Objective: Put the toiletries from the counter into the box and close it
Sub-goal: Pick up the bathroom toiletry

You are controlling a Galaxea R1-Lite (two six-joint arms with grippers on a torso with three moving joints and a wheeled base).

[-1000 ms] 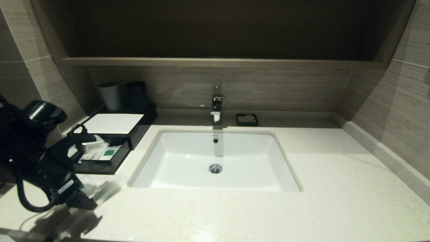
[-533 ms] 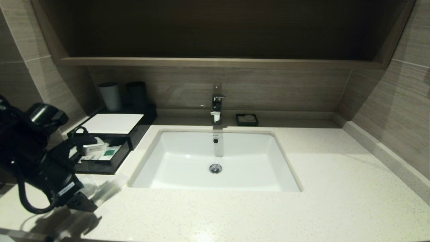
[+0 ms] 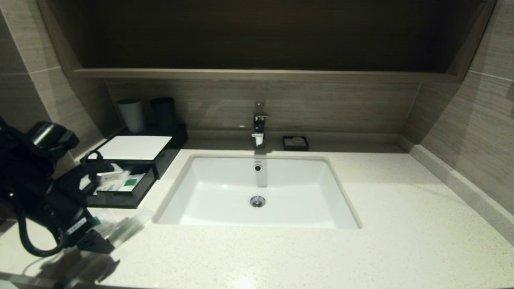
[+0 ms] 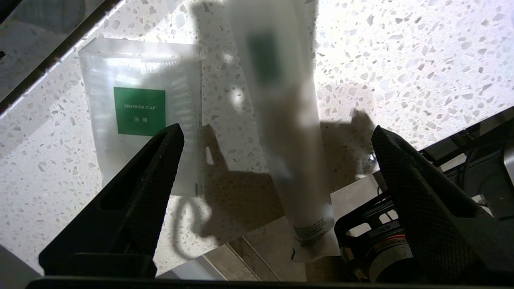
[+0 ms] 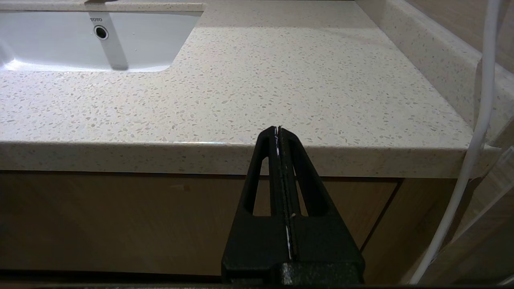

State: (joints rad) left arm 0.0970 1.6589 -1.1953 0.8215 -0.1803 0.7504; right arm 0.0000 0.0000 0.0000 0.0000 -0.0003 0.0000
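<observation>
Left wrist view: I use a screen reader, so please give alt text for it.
The open left gripper hangs over a long frosted packet lying on the speckled counter. Beside it lies a flat sachet with a green "SHOWER CAP" label.

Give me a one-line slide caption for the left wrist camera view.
Open left gripper poised above a long frosted packet overhanging the speckled counter edge, shower cap sachet lying alongside.

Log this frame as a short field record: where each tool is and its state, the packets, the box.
left tool: open, above the long packet on the counter, near its front edge
shower cap sachet: flat on the counter beside the long packet
box: drawer pulled open, items already inside
right tool: shut, parked in front of the counter edge, right of the sink
</observation>
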